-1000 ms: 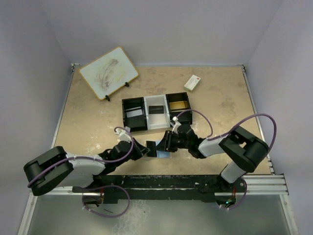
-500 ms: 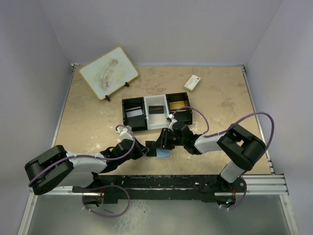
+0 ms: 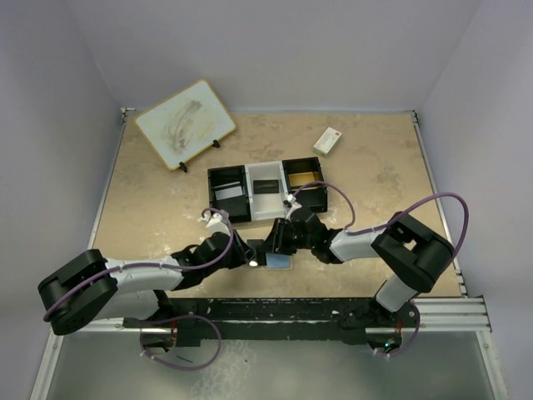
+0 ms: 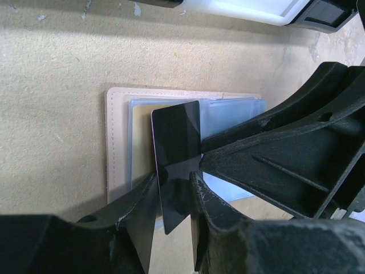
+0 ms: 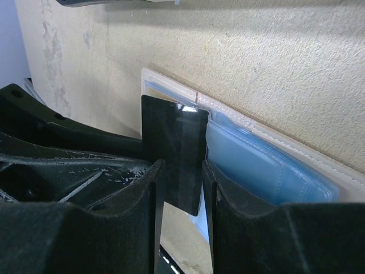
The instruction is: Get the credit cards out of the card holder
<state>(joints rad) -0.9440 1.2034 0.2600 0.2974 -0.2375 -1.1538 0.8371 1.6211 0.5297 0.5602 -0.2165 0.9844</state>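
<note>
The card holder [image 3: 283, 262] lies open on the table between the two arms, with a tan stitched border [image 4: 117, 142] and pale blue pockets [image 5: 268, 165]. A black card [image 4: 175, 142] slants up from its pocket side. My left gripper [image 3: 250, 251] comes in from the left, and the card's near end sits between its fingers [image 4: 174, 181], which are slightly open around it. My right gripper [image 3: 278, 242] hovers over the holder from the right. Its fingers [image 5: 182, 165] are slightly apart astride the same card [image 5: 174, 131], with blue showing beside the card's edge.
A black-and-white three-compartment tray [image 3: 247, 193] with cards in it stands just behind the holder; its edge shows in the left wrist view [image 4: 245, 7]. A white box with a red mark [image 3: 328, 140] lies at the back right. A white board on a stand [image 3: 185, 123] stands at the back left.
My right gripper has barely moved and is still over the card holder, beside the left gripper at the card. My left wrist has shifted slightly away from me.
</note>
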